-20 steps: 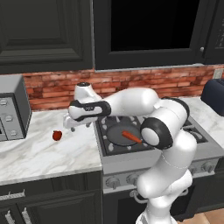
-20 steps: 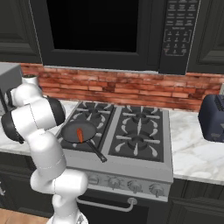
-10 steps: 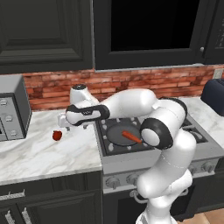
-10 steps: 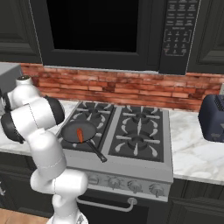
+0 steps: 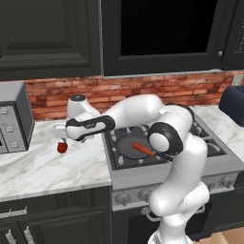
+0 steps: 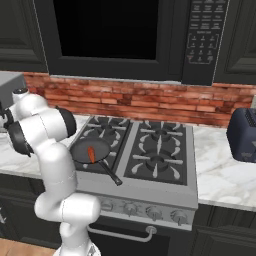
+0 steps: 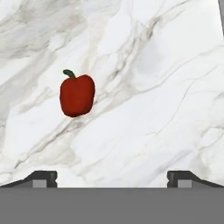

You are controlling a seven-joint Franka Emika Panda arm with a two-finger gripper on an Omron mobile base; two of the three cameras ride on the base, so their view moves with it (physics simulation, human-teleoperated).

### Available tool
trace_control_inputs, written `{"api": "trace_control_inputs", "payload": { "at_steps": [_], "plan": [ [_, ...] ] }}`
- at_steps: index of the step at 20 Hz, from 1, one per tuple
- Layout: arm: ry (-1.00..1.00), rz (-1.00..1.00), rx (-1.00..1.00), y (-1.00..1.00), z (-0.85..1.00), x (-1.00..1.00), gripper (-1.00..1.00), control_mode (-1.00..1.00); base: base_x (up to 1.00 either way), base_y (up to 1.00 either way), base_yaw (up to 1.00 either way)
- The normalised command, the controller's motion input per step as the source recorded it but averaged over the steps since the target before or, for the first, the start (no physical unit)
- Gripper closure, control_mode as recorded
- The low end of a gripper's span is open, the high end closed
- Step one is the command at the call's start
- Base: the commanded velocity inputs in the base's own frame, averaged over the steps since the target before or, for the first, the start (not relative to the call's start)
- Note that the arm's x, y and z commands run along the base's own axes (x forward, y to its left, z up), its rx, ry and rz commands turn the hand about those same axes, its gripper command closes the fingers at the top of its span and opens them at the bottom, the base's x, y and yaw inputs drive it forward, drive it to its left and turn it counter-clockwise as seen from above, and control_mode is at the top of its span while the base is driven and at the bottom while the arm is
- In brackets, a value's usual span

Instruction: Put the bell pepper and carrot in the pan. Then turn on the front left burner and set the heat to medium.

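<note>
The red bell pepper [image 5: 61, 147] lies on the white marble counter [image 5: 43, 167] left of the stove. In the hand view the bell pepper [image 7: 77, 95] rests ahead of and left of the fingertips, apart from them. My gripper [image 5: 60, 137] hangs just above the pepper, open, with nothing between its fingers [image 7: 43, 178]. The orange carrot [image 5: 142, 149] lies in the dark pan [image 5: 125, 144], which sits on the front left burner [image 5: 112, 160]. From the right, the carrot [image 6: 92, 154] and pan [image 6: 81, 148] show to the right of my arm, with the pan's handle pointing toward the stove front.
A grey toaster oven [image 5: 14, 121] stands at the counter's left end. A dark toaster [image 6: 242, 134] sits right of the stove. Stove knobs [image 6: 117, 207] line the front panel. A brick backsplash and black microwave rise behind.
The hand has swung left and slightly down from beside the stove to above the pepper. The pepper, carrot and pan have stayed put.
</note>
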Motion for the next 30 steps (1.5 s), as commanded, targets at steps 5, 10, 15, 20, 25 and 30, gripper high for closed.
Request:
{"api": "trace_control_inputs", "payload": {
  "at_steps": [5,10,15,20,25,30],
  "plan": [
    [0.00,-0.06,0.00,0.30,0.00,0.51,-1.00,-1.00,0.00,0.00,0.00],
    [0.04,-0.01,0.00,0.16,0.00,0.22,-1.00,-1.00,0.00,0.00,0.00],
    [0.03,0.00,0.00,0.20,-0.10,0.14,-1.00,-1.00,0.00,0.00,0.00],
    [0.00,0.00,0.00,0.03,-0.31,0.13,-1.00,-1.00,0.00,0.00,0.00],
    [0.00,0.00,0.00,0.04,-0.68,0.21,-1.00,-1.00,0.00,0.00,0.00],
    [0.00,0.00,0.00,0.13,-0.41,0.08,-1.00,-1.00,0.00,0.00,0.00]
  ]
}}
